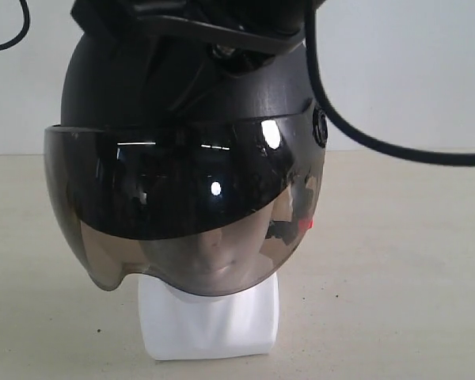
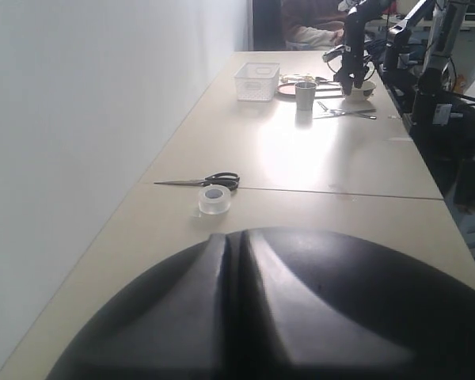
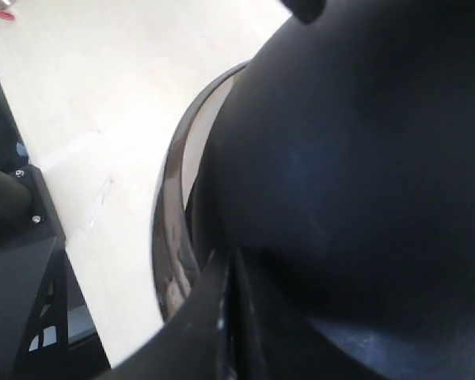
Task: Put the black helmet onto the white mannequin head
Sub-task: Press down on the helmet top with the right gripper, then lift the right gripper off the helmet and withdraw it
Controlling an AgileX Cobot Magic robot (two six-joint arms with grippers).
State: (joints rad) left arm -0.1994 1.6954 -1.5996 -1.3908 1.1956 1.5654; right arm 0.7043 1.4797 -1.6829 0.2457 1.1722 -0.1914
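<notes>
exterior view: the black helmet (image 1: 182,87) sits over the white mannequin head (image 1: 210,321), directly below black arm hardware (image 1: 214,28) that rests on its crown, with a cable (image 1: 356,134) looping off to one side. the smoky visor (image 1: 182,214) hangs in front of the moulded face. only the squared neck base shows beneath it, standing on the bench (image 1: 396,277). i judge the helmet is seated on the head, and the contact at the crown is probably there to steady it. a red buckle (image 1: 305,224) shows behind the visor's edge. both wrist views show fingers, blurred and close together against the shell. so the left claw and the right claw look nearly closed, but i cannot tell whether either grips anything. no brand, label or writing is legible on the helmet, visor or head.
</notes>
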